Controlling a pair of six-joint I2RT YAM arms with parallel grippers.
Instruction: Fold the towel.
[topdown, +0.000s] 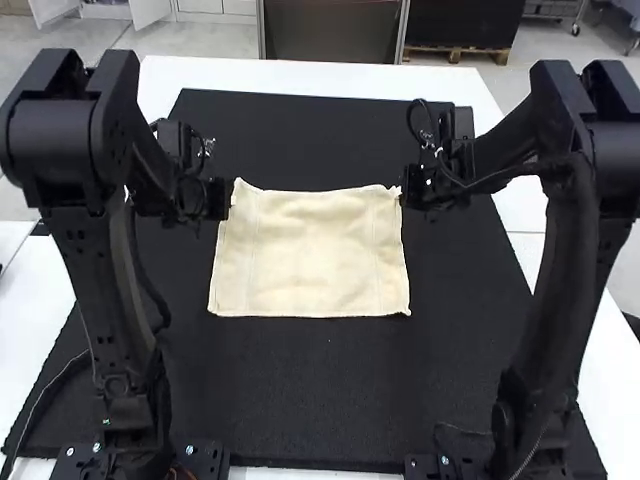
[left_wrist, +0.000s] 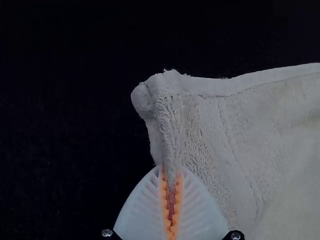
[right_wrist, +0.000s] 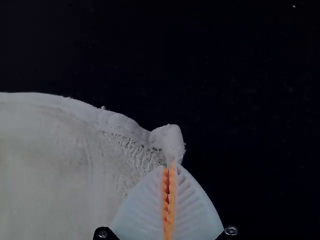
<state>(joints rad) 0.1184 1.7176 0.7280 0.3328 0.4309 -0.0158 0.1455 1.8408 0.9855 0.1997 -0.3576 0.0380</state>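
The towel (topdown: 310, 260) is spread out. Its far corners are clamped in the left claw (topdown: 226, 199) and right claw (topdown: 406, 188).

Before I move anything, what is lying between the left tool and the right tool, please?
The towel lies there. The high view shows its far edge going from the left tool to the right tool.

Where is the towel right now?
In the high view, the towel lies spread on the black mat, between the left gripper and right gripper, which pinch its two far corners.
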